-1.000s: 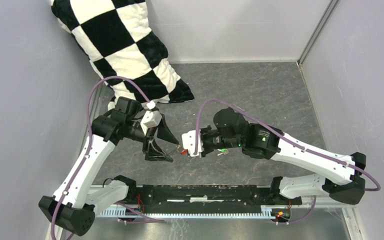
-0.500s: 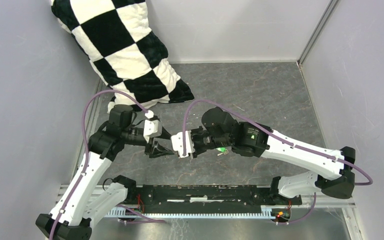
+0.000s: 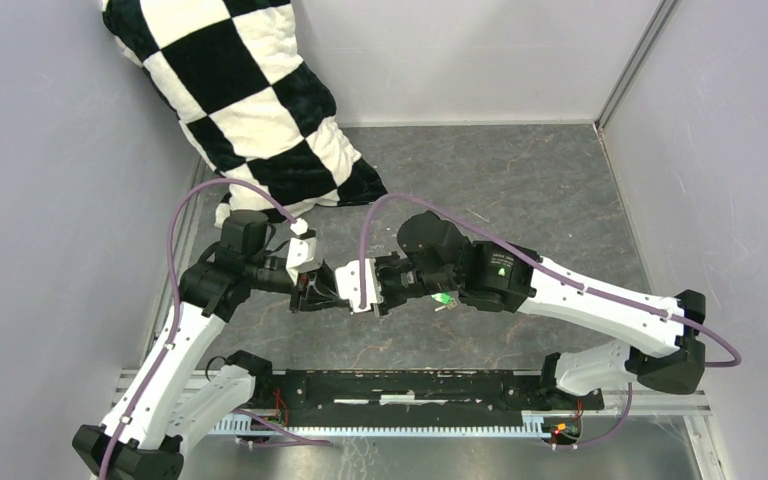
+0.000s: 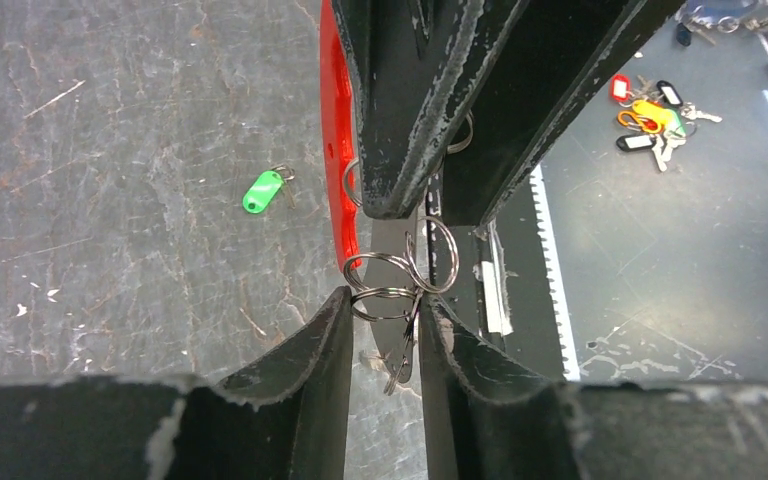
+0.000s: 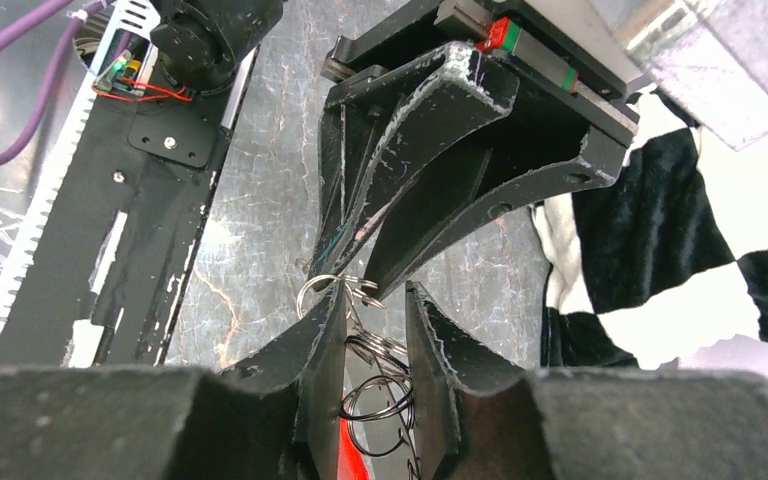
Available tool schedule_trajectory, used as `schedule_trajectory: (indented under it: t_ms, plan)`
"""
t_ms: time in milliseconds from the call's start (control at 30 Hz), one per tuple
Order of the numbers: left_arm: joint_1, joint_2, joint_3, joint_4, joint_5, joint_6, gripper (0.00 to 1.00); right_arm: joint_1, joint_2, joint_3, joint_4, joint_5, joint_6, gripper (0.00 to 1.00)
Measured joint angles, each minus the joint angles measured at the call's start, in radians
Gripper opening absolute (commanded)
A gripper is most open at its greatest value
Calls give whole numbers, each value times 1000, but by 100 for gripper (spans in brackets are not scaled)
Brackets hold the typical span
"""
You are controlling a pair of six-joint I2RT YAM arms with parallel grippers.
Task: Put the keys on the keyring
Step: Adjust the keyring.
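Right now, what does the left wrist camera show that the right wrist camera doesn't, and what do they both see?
Only the left wrist view shows the green-headed key, lying loose on the table apart from both grippers. It also shows a heap of other keys and tags past the table's edge.

Only the right wrist view shows the checkered cushion.

Both show the keyring. Its silvery rings are pinched between the left gripper and the right gripper, with its red tag alongside.

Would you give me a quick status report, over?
Left gripper, right gripper both shut on keyring. Green key lying on table, unthreaded. No obstruction seen.
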Motion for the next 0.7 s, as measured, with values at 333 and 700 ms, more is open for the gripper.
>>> schedule_trajectory:
  t_ms: [333,700]
  plan:
    - [1,-39,-45,39,-2,-39,2,0,72,87,-32,-15,65,3]
    - [1,-154,-175,421,-48,-381,2,-13,127,227,-16,31,174,86]
